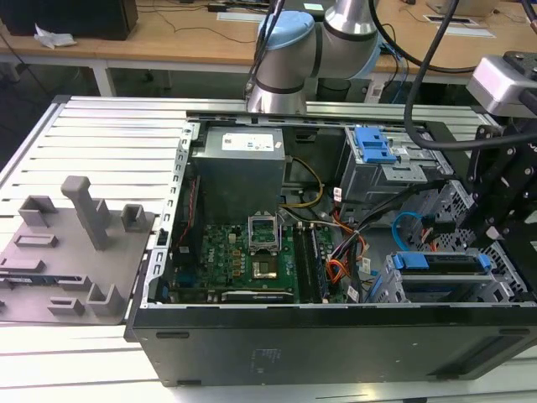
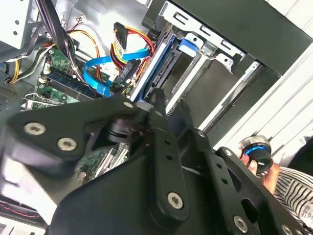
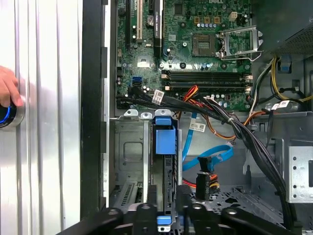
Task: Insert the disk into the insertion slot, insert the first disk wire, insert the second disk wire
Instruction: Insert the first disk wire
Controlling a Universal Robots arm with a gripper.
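Above the end of the disk [image 3: 165,169] that lies on the exterior view's right, the gripper [image 3: 165,209] hangs over the open computer case [image 1: 336,336], clear of the disk. The disk stands on edge inside the insertion slot [image 3: 128,147], the silver sheet-metal cage at the near corner of the case on the exterior view's right, and its blue rail [image 1: 440,262] shows along the top of that cage. The second disk wire [image 3: 211,155] curls in 1 light blue loop just beside the disk; in the exterior view it lies farther back than the disk, between it and the grey cage [image 1: 373,147] with the blue latch. The first disk wire [image 3: 212,185], a thin red and dark bundle, meets a black plug [image 3: 202,182] that stands near the disk with a gap between them. The motherboard [image 3: 195,44] lies beyond the disk's other end, on the exterior view's left. Outside the case, a person's hand [image 3: 7,88] rests on a round blue-ringed button [image 3: 6,115] on the ribbed table [image 1: 109,126].
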